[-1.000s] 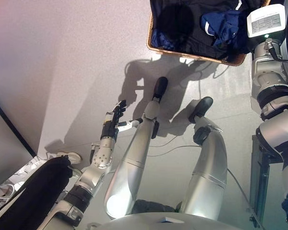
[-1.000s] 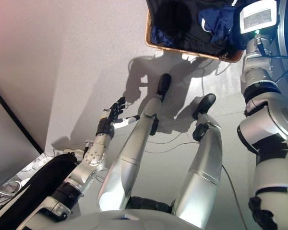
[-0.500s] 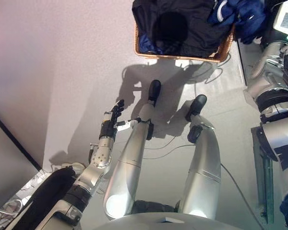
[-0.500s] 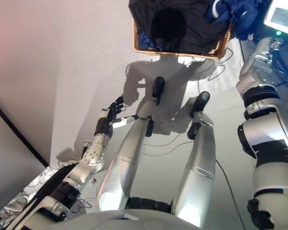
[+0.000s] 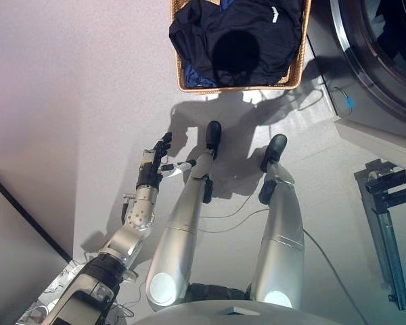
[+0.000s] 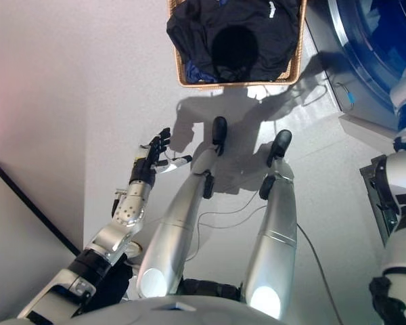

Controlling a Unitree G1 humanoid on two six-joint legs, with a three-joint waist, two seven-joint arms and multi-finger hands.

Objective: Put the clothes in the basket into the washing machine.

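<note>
Washer: grey front-loading washing machine (image 5: 375, 74) at 2 o'clock, drum open
Basket: woven wicker basket (image 5: 178, 71) at 12 o'clock, dark clothes (image 5: 237, 37) inside, unloading left
Left hand (image 5: 152, 166): 9 o'clock, fingers relaxed, empty
Right hand: out of sight

Clothes (image 5: 237, 40) in basket (image 5: 178, 68) ahead, washing machine (image 5: 372, 61) to its right.

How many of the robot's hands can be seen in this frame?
1. The dark left hand hangs over the floor just left of centre, short of the woven wicker basket of dark clothes. The right hand is out of view past the right edge.
</note>
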